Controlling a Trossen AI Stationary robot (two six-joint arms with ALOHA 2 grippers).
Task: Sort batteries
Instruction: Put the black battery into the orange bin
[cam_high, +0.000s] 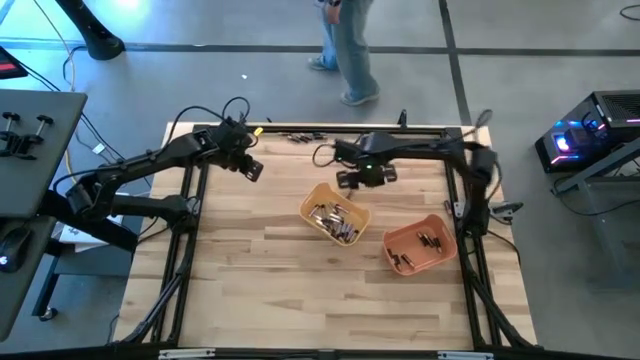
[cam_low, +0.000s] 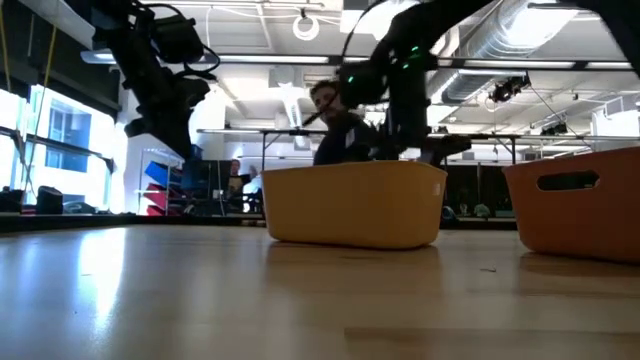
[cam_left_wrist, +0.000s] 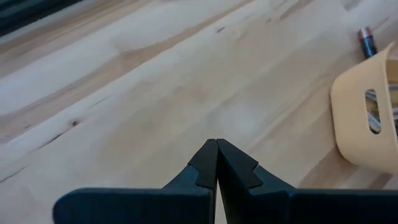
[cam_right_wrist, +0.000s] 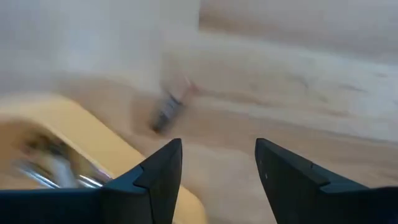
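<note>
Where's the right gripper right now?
High view: right gripper hovers open, empty, above the table just behind the yellow tray, near a loose battery.

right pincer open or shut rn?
Open. The right pincer shows a clear gap between its dark fingers, empty, above the wooden table beside the yellow plastic tray.

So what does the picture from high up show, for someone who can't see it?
Two dark robot arms reach over a wooden table: the open right gripper hovers beside a yellow tray of batteries, with an orange tray nearby. The left gripper waits shut.
</note>
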